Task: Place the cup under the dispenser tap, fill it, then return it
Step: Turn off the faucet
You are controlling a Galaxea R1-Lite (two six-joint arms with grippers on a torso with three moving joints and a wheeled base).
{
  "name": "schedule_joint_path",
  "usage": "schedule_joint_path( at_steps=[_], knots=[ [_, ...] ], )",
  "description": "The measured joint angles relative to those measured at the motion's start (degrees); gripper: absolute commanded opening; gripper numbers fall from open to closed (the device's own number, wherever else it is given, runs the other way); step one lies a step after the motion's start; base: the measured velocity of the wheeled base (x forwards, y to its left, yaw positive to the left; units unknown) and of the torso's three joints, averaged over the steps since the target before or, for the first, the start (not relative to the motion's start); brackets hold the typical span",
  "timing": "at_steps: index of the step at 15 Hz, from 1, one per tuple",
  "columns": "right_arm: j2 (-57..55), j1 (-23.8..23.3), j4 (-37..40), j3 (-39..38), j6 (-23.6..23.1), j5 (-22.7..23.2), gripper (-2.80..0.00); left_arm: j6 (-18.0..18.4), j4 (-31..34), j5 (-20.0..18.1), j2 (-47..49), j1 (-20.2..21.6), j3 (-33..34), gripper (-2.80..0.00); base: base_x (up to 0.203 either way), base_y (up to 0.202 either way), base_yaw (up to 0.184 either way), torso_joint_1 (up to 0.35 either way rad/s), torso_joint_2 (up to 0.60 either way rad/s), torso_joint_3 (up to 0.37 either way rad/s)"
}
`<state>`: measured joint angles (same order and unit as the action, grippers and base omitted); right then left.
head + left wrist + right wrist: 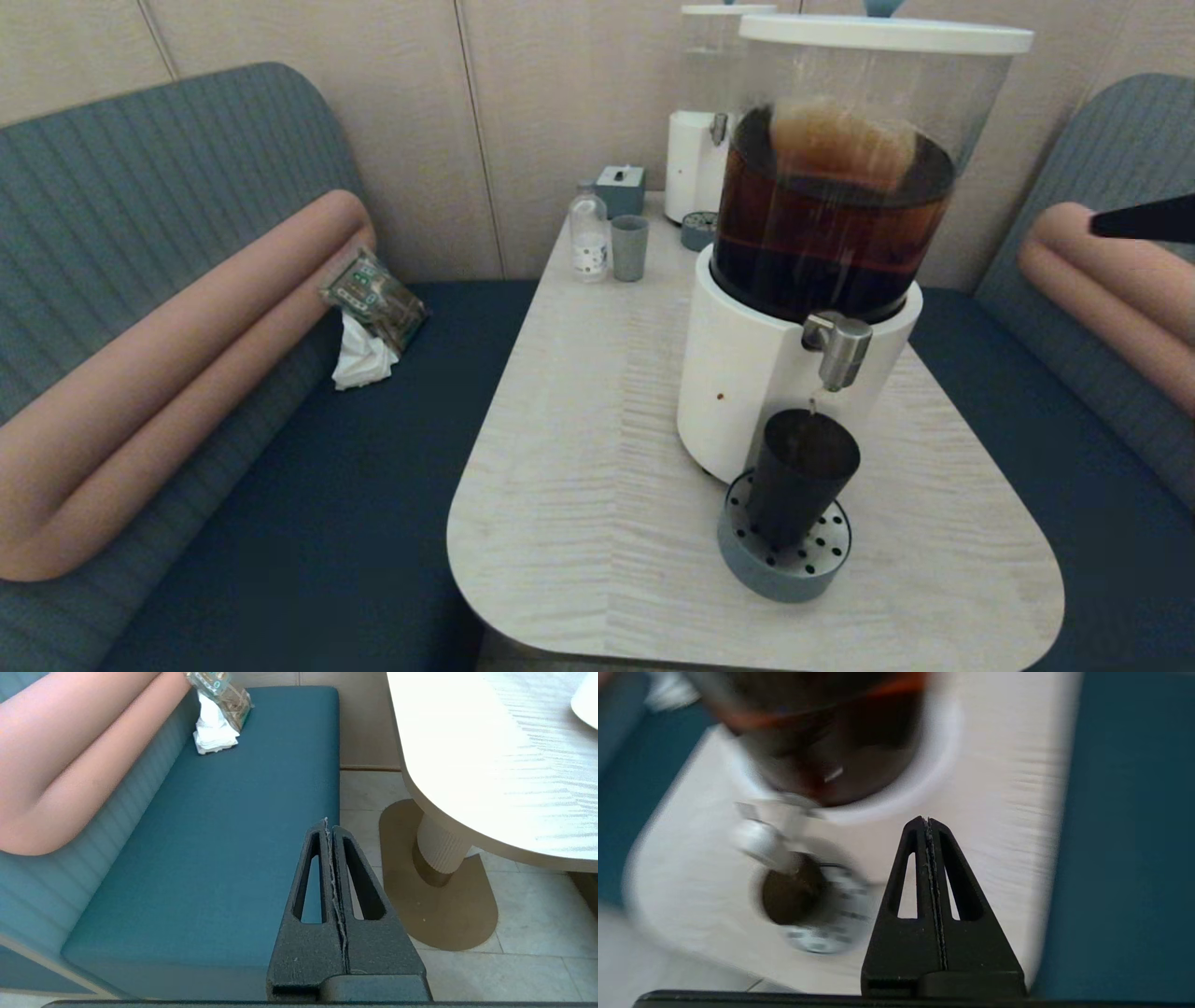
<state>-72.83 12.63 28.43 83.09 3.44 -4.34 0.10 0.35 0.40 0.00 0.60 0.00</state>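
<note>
The dark tumbler cup (801,476) stands upright on the grey perforated drip tray (784,560), right under the steel dispenser tap (838,347) of the big brown-liquid dispenser (822,224). A drop hangs just below the spout. In the right wrist view the cup (791,896) and tap (759,842) show blurred. My right gripper (928,820) is shut and holds nothing, high to the right of the dispenser; its tip (1144,221) enters the head view at the right edge. My left gripper (327,823) is shut and empty, parked low over the left bench, off the table.
The table (597,448) also carries a small grey-green cup (629,247), a clear bottle (589,238), a grey box (621,189) and a second clear-liquid dispenser (709,121) at the back. A wrapper and tissue (369,317) lie on the left bench.
</note>
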Motion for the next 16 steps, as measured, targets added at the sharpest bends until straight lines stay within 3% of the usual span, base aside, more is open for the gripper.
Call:
schedule_joint_path(
  at_steps=[6, 16],
  knots=[
    [22.28, -8.27, 3.22, -7.32, -1.75, -3.05, -2.80, 0.00, 0.00, 0.01, 0.00, 0.00, 0.00, -2.80, 0.000, 0.000, 0.000, 0.000, 0.00, 0.000],
    [53.11, -12.74, 5.21, -23.76, -4.26, -3.05, -2.80, 0.01, -0.02, 0.01, 0.00, 0.00, 0.00, -2.80, 0.000, 0.000, 0.000, 0.000, 0.00, 0.000]
  ],
)
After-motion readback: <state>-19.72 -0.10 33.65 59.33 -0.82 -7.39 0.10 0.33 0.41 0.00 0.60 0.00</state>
